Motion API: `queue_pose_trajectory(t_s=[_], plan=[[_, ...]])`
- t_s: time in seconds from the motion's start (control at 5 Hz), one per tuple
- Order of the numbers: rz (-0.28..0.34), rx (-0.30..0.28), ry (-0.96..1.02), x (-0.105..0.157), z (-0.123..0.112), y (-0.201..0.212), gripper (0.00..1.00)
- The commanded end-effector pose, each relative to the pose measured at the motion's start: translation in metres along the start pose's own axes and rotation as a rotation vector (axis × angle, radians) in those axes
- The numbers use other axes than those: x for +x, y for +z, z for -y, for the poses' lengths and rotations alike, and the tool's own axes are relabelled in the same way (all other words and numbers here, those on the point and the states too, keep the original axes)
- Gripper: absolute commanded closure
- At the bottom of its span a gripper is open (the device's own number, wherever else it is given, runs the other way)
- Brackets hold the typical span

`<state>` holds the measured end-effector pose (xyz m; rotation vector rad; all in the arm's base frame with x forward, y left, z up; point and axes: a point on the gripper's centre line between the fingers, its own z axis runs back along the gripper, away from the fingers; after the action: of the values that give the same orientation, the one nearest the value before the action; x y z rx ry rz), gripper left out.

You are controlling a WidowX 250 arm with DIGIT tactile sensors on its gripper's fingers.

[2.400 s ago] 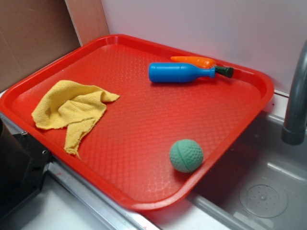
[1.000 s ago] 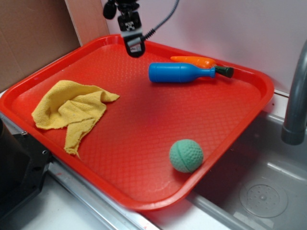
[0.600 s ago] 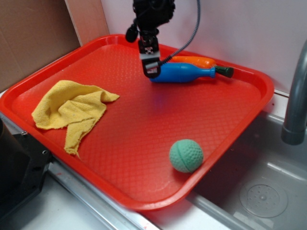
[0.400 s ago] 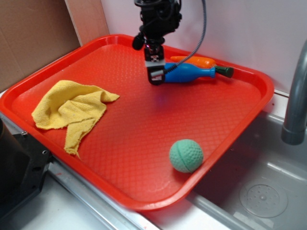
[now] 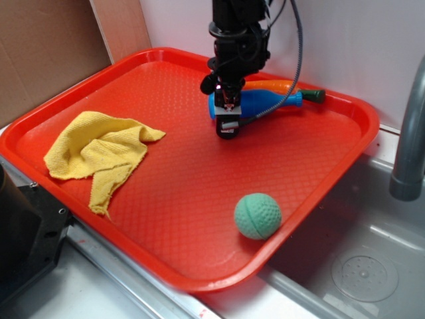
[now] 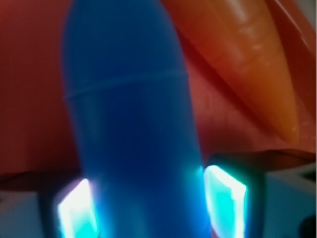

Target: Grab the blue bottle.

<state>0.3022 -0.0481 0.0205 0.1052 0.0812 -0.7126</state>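
The blue bottle (image 5: pixel 265 102) lies on its side at the far side of the red tray (image 5: pixel 153 93), neck pointing right. My gripper (image 5: pixel 226 118) has come down over its thick left end. In the wrist view the blue bottle (image 6: pixel 133 124) fills the space between my gripper's (image 6: pixel 148 203) two fingers, and the lit pads (image 6: pixel 225 198) sit close beside its flanks. The jaws still look open around it, and the bottle rests on the tray.
An orange toy carrot (image 5: pixel 272 85) with a green end lies just behind the bottle, almost touching it; the carrot (image 6: pixel 247 64) shows at the wrist view's upper right. A yellow cloth (image 5: pixel 99 149) lies left, a green ball (image 5: pixel 257 216) near the front. Sink and faucet (image 5: pixel 412 133) stand to the right.
My gripper has travelled from out of view to the bottle and dropped over its thick end. Bottle and carrot have shifted slightly to the right.
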Motion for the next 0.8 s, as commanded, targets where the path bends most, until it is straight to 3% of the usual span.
queue_pose_trajectory(t_s=[0.0,0.2,0.6], plan=[[0.062,0.026,0.026,0.002,0.003,0.02,1.0],[0.07,-0.005,0.143,-0.015,-0.009,0.052,1.0],[0.125,-0.048,0.589,-0.074,-0.016,0.116,1.0]])
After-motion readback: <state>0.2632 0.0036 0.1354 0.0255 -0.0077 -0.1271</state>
